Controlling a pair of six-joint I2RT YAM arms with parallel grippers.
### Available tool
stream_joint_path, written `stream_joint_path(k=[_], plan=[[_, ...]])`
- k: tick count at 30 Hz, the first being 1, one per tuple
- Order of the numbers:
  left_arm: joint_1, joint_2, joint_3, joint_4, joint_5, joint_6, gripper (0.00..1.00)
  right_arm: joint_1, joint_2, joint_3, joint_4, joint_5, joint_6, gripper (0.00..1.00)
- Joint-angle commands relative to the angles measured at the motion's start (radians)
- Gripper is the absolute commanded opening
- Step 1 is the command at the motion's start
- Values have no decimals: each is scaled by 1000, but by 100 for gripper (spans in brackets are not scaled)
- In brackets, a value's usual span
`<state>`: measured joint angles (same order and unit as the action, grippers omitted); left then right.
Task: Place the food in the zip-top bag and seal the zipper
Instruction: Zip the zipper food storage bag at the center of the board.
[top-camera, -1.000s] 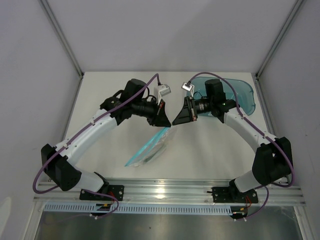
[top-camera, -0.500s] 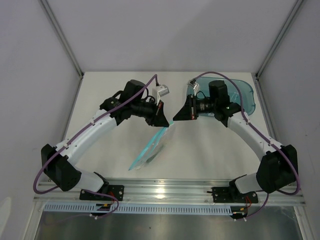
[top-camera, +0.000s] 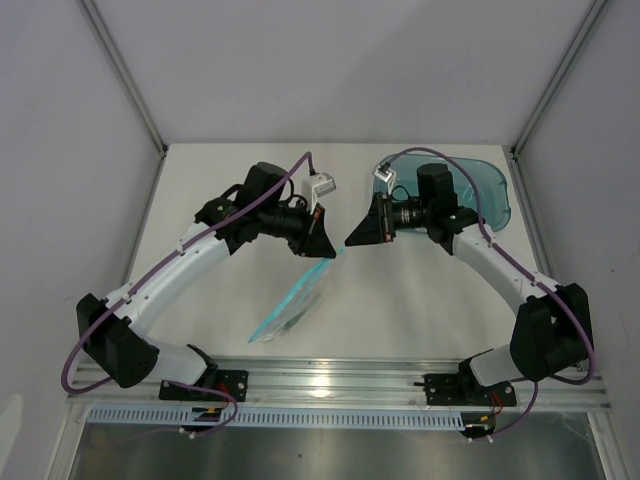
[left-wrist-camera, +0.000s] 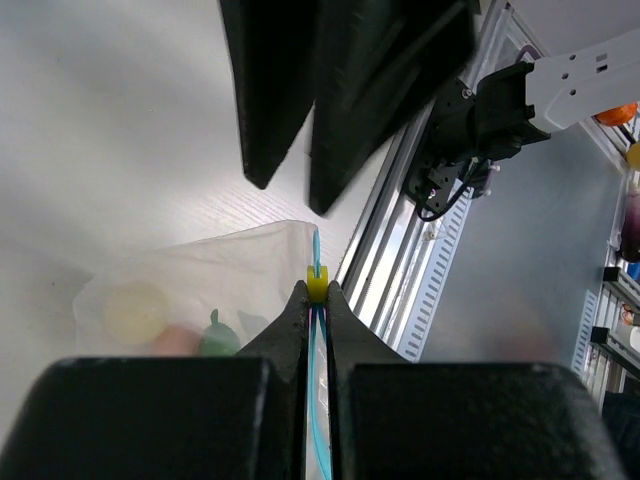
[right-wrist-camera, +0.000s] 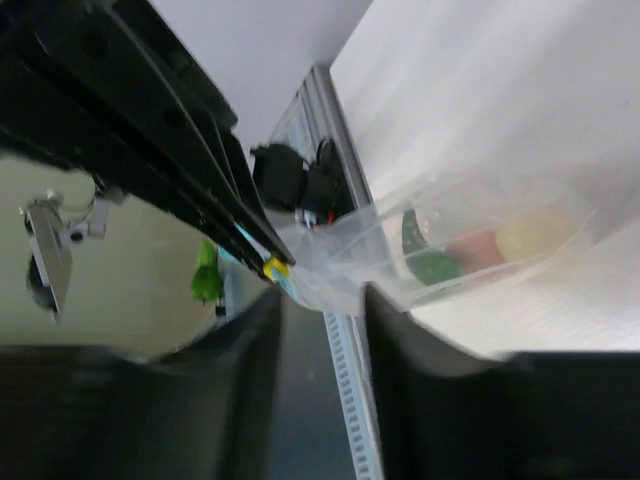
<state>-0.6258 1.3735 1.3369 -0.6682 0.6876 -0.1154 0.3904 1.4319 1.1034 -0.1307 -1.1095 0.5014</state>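
**A:** Start on the left; what is the left gripper (left-wrist-camera: 317, 300) doing?

**B:** Its fingers are pressed together on the zipper (left-wrist-camera: 316, 245), the light blue strip along the mouth of the zip-top bag (top-camera: 290, 305); a small yellow slider (left-wrist-camera: 317, 284) sits on the strip right at the fingertips.

**A:** And the bag itself?

**B:** It hangs from that pinch and slants toward the near left over the table (top-camera: 420, 300); I cannot tell whether its lower end rests on the surface.

**A:** Where is the food?

**B:** All three pieces are inside the bag, in a close row; the dark green piece (left-wrist-camera: 218, 340) lies nearest the pinched edge, the peach-pink piece (left-wrist-camera: 176, 340) is beside it, and the cream-white round piece (left-wrist-camera: 134, 311) lies farthest out.

**A:** Moving right, the other pincer?

**B:** The right gripper (top-camera: 350, 242) faces the left one almost tip to tip, just beside the bag's top corner; its jaws stand a little apart with nothing showing between them; I cannot tell whether a finger touches the plastic.

**A:** Anything further right?

**B:** A translucent teal tub (top-camera: 490, 190) sits at the far right of the table behind the right arm, well apart from the bag.
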Motion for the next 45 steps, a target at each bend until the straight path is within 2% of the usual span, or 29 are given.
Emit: stream_joint_path(k=[1,3,6,25,31,33,37,38,45], plan=[[3,-31,7,15,36,-12,1,19,9,50,-65,-96,-123,47],[9,-31,7,19,47,-18,1,24,5,53,-79,-98,-142,56],[17,-28,7,28,62,-26,1,28,13,56,-96,-118,-162,58],[32,-14,4,42,105,-47,0,93,64,87,-113,-144,-208,43],[34,-10,5,48,116,-56,0,104,78,93,-103,-148,-186,31],[34,-10,1,50,116,-58,0,104,76,92,-72,-153,-163,21],[35,-10,1,47,107,-64,1,108,73,90,-60,-153,-132,8],[37,-11,1,47,96,-66,1,107,70,89,-57,-150,-120,0],[38,-8,-1,12,44,-72,1,100,35,47,-29,-24,-55,0]])
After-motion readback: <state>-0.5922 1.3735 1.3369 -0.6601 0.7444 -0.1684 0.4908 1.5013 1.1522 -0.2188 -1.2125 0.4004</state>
